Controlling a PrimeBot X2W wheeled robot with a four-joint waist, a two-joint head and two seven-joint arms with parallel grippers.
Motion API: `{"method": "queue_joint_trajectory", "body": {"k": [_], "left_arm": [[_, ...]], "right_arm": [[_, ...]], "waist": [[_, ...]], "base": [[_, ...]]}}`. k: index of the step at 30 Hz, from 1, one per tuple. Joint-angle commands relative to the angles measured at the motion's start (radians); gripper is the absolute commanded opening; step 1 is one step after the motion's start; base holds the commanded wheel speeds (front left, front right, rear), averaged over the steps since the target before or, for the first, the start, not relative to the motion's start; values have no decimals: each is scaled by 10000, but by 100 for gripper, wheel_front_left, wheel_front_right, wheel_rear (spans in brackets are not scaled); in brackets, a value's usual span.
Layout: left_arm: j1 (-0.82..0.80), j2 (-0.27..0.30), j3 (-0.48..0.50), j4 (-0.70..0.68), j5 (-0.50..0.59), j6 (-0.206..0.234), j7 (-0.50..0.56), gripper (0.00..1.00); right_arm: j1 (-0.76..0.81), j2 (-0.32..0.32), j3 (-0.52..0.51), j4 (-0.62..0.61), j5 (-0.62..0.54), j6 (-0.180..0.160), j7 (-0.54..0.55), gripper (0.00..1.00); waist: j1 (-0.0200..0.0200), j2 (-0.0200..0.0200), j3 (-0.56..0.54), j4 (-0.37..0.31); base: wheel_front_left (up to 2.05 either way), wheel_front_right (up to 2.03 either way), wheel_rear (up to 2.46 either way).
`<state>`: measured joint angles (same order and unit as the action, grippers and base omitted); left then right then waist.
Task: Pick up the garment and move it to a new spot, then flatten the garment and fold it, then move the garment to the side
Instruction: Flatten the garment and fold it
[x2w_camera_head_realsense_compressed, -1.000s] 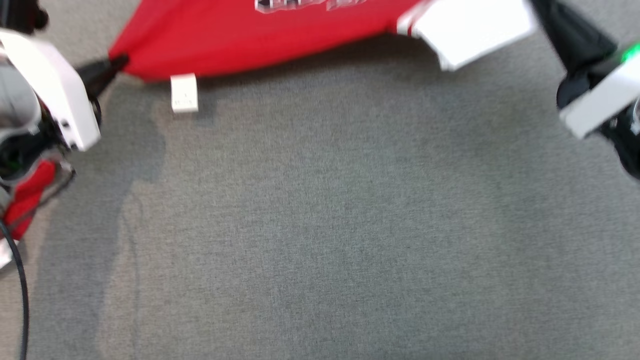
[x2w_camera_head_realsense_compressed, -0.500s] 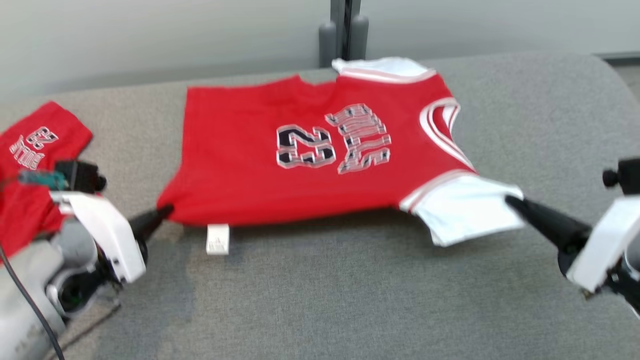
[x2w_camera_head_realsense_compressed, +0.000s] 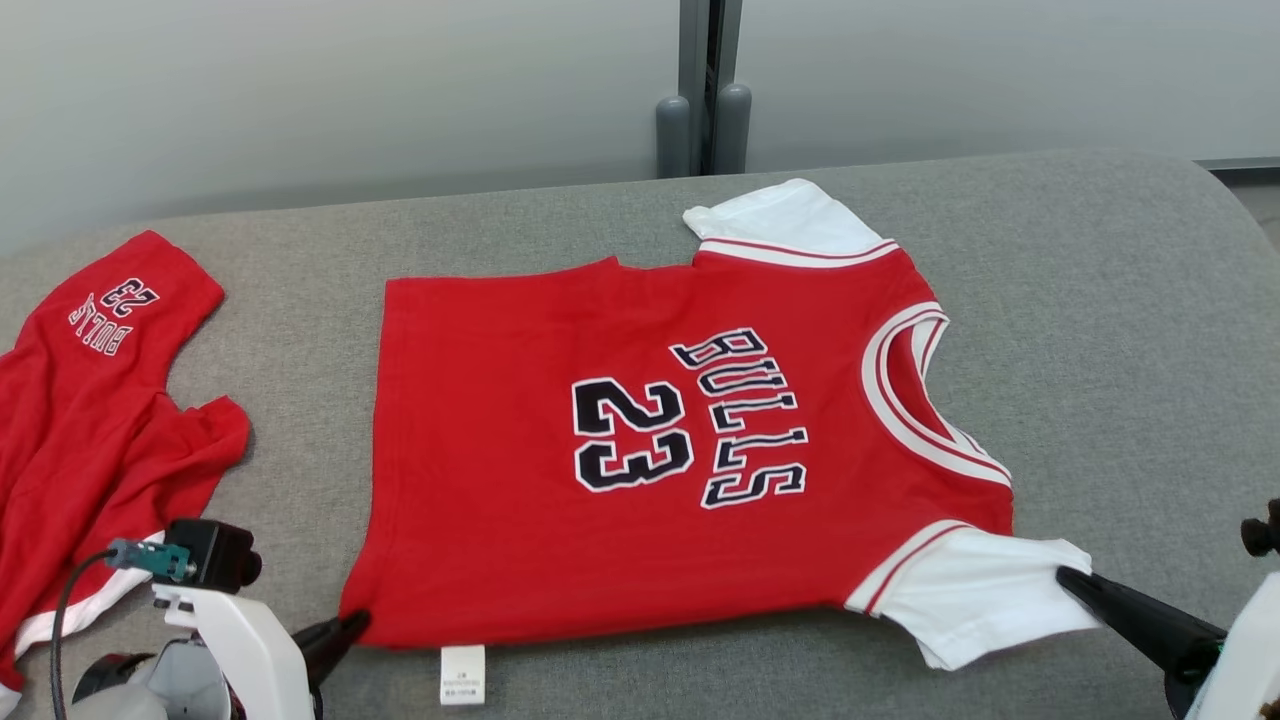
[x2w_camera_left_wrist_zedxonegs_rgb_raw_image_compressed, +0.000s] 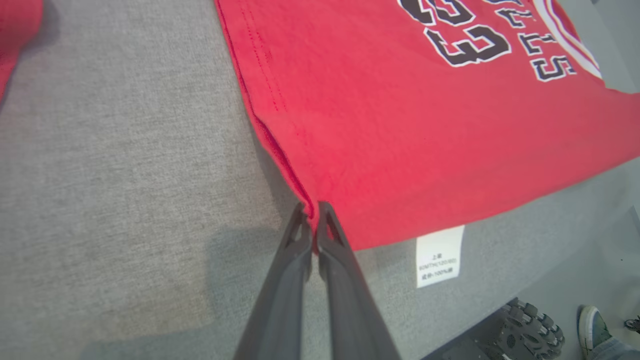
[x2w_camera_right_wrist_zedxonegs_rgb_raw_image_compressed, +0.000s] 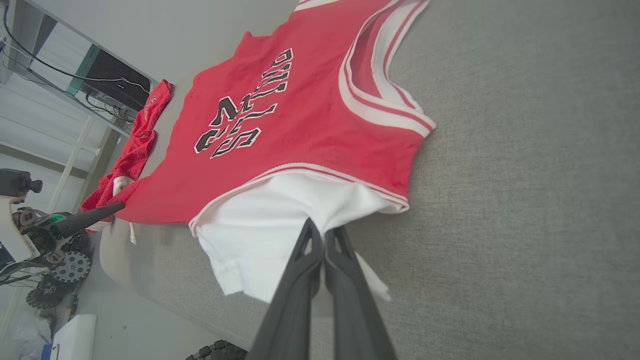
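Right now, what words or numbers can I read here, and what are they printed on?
"BULLS": on the red jersey, across its chest.
"23": beside it on the same jersey.
"BULLS" and "23": smaller, on the other red garment at the left.
White tag at the jersey's hem: print too small to read.

Two red garments (x2w_camera_head_realsense_compressed: 560, 470) (x2w_camera_head_realsense_compressed: 80, 430), two grippers (x2w_camera_head_realsense_compressed: 358, 622) (x2w_camera_head_realsense_compressed: 1065, 577), one label (x2w_camera_head_realsense_compressed: 462, 675)

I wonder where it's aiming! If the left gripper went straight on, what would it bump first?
The red jersey: the left gripper is shut on its corner, so it would probably just push into more red cloth.
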<state>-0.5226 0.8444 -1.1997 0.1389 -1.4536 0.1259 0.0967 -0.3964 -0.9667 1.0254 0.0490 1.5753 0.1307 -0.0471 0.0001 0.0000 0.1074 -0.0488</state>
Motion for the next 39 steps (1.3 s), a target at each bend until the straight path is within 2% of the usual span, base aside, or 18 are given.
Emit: {"method": "queue_joint_trajectory", "body": {"k": [1, 2, 10, 13, 19, 26, 33, 39], "left_arm": [[186, 204, -40, -198, 29, 173, 26, 0], [407, 431, -102, -780, -12, 381, 86, 0], [1049, 1193, -259, -2678, -154, 881, 295, 0], [1038, 1151, -284, -2769, -149, 975, 375, 0], [835, 895, -311, -2597, -183, 848, 605, 0], [377, 699, -21, -2145, -239, 552, 623, 0], [-459, 467, 261, -1496, -309, 27, 1119, 0], [-1249, 36, 497, -659, -325, -385, 1468, 0]], "right_arm": [[190, -217, -4, 36, 94, 3, -143, 0], [443, -396, 75, -18, 107, 1, -222, 0], [1052, -996, 379, -537, 201, 3, -292, 0], [984, -1128, 415, -711, 129, 3, -218, 0], [669, -1212, 471, -756, -20, 3, 75, 0], [-172, -644, 401, -398, -401, 3, 808, 0], [-1189, 129, 135, 394, -620, 5, 1456, 0], [-2187, 809, -106, 1389, -1518, 5, 1995, 0]], "waist": [[-1, 0, -38, 62], [-1, 0, -84, 125], [-1, 0, -178, 335], [-1, 0, -254, 345], [-1, 0, -352, 333], [-1, 0, 28, 264], [-1, 0, 659, 442], [-1, 0, 1393, 590]], "base": [[0, 0, 0], [0, 0, 0], [0, 0, 0], [0, 0, 0], [0, 0, 0], [0, 0, 0], [0, 0, 0], [0, 0, 0]]}}
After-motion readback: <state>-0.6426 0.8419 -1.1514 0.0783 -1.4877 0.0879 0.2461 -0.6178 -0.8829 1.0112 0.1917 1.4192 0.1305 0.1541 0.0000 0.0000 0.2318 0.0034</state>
